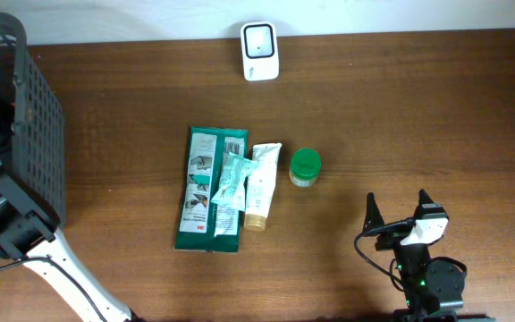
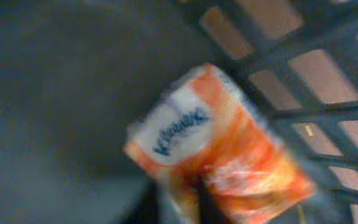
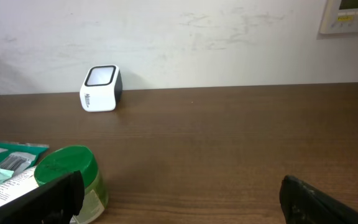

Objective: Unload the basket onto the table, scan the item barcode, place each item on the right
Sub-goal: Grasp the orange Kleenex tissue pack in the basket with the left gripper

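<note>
My right gripper (image 1: 397, 199) has black pointed fingers (image 1: 370, 211), a white block (image 1: 427, 228) behind them, a looping black cable (image 1: 365, 247) and a small green light (image 1: 424, 283). My left arm (image 1: 63, 265) is white, black-cabled.

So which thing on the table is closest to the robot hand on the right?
The little jar with the green lid: it sits nearest the right gripper, while the white tube and green pack lie further left.

I count one scanner (image 1: 260, 51). In front of scanner: one big green pack (image 1: 199, 206), one small teal packet (image 1: 231, 174) (lying on big one), one white tube (image 1: 262, 179), one green-lidded jar (image 1: 305, 167). Far left of scanner: one basket (image 1: 43, 125), one Kleenex pack (image 2: 210, 143) inside.
</note>
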